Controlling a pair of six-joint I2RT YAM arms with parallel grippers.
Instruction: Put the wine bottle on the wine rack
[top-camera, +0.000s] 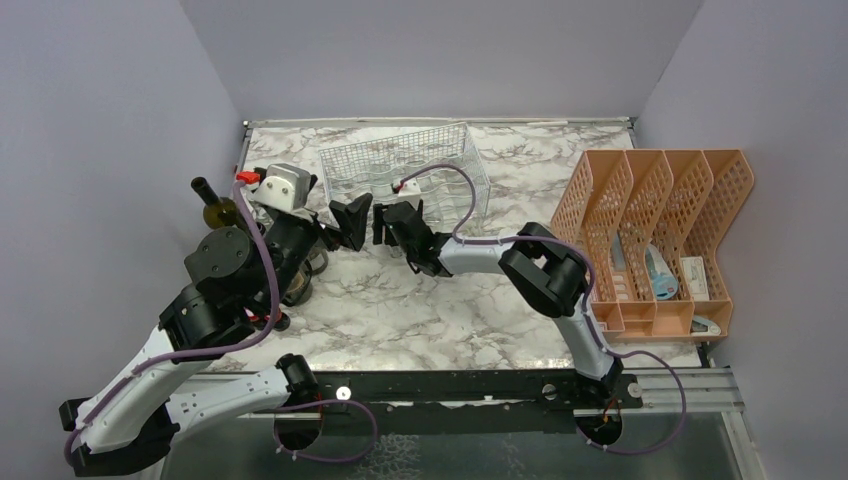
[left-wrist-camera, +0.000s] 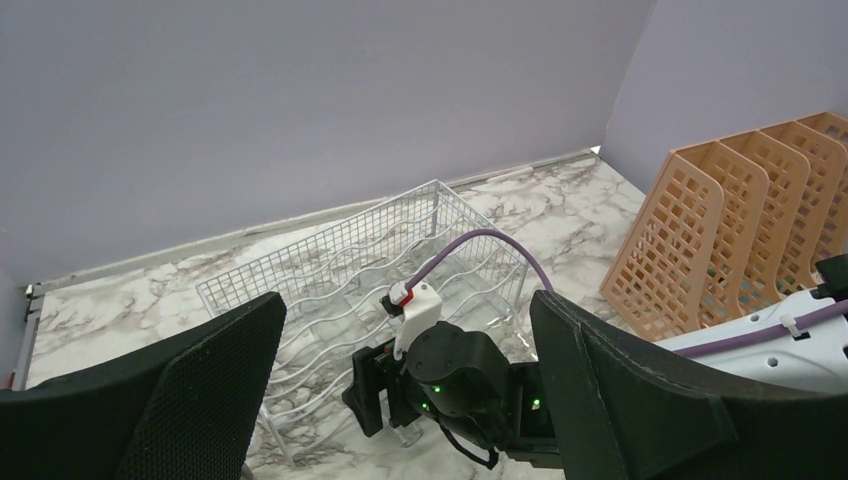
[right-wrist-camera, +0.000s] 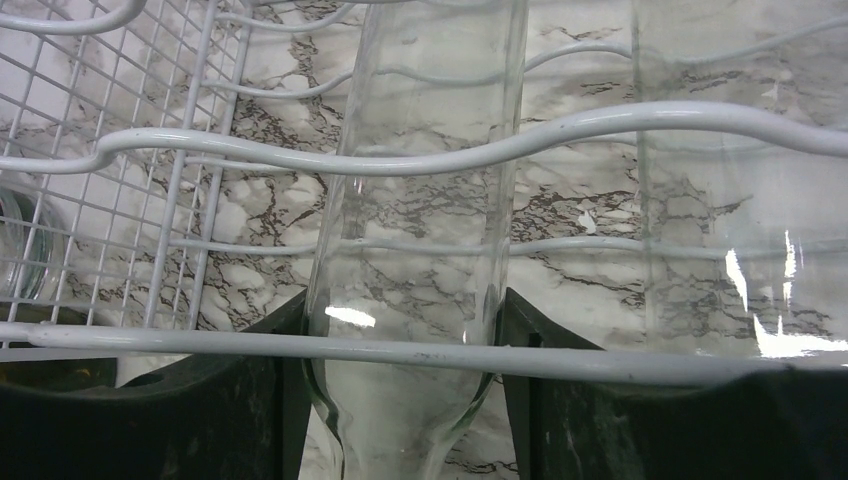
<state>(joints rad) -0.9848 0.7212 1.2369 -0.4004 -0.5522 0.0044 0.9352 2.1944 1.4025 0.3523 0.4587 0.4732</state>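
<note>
Clear glass, the wine bottle (right-wrist-camera: 410, 250) lies lengthwise in a cradle of the wine rack (top-camera: 440, 160), and its narrowing end points back toward the right hand (right-wrist-camera: 403, 310). That hand is opening around it. In the right wrist view the two dark fingers (right-wrist-camera: 285, 400) are on either side of the glass, just behind the rack's straight near rail. The marble pattern of the worktop (top-camera: 400, 300) shows through the bottle and the white wires.

A second clear bottle (right-wrist-camera: 740, 200) lies in the next cradle at the first one's 3 o'clock. The rim of another glass piece shows at its 9 o'clock, too cropped to identify.

In the overhead view the rack sits at 12 o'clock on the worktop, close to the back wall. The right arm stretches from its base at 5 o'clock up to the rack's near edge.

The left hand (left-wrist-camera: 407, 305) hangs just at 9 o'clock of the right hand. Its fingers are spread wide with nothing between them, and it faces the rack.

A dark green bottle (top-camera: 218, 210) shows at 9 o'clock on the worktop, partly hidden behind the left arm. An orange perforated tray (top-camera: 660, 200) with slanted dividers stands at 3 o'clock, well apart from the rack, with a few small items in its near compartments.
</note>
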